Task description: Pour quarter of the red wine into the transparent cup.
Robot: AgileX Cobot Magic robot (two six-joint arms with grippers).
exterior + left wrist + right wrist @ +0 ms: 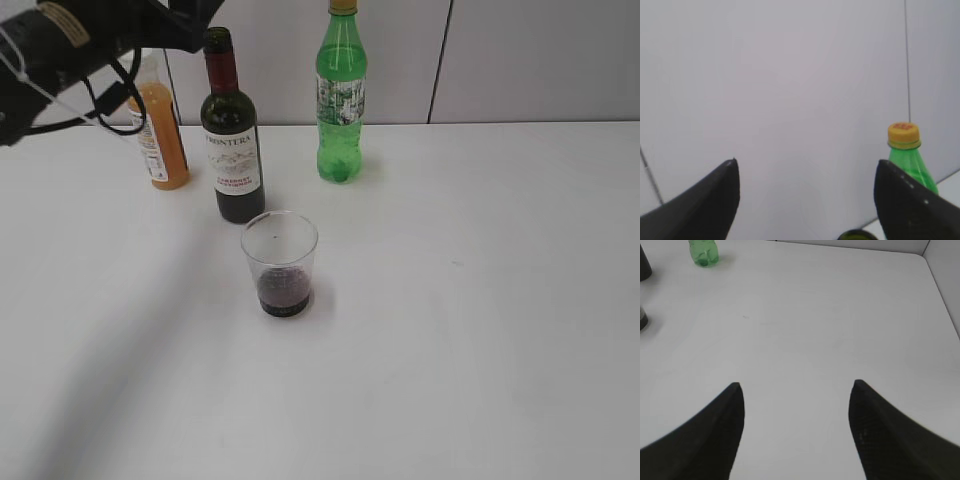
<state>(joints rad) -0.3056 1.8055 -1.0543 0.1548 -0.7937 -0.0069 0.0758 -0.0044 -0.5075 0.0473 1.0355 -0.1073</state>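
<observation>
Wine bottle (233,140) stands upright on the white table (480,300), dark glass, dark red neck foil, white label. Transparent cup (280,262) sits just in front of it, near but apart, upright, with red wine (283,288) filling roughly its bottom quarter.

Orange juice bottle (160,135) is to the left of the wine bottle, partly behind the left arm (70,50). Green soda bottle (341,95) with a yellow cap is to the right of the wine bottle, near the back wall (520,60).

Left gripper (805,172): jaws spread wide, nothing between them, raised above the table and looking at the wall. Its wrist view shows the soda bottle's cap and shoulder at right and a dark round rim at the bottom edge, can't tell what that is.

Right gripper (796,390): jaws also spread apart, holding nothing, over bare table on the right side, well apart from the bottles. Its wrist view catches the soda bottle base top left, plus dark slivers at the left edge.
</observation>
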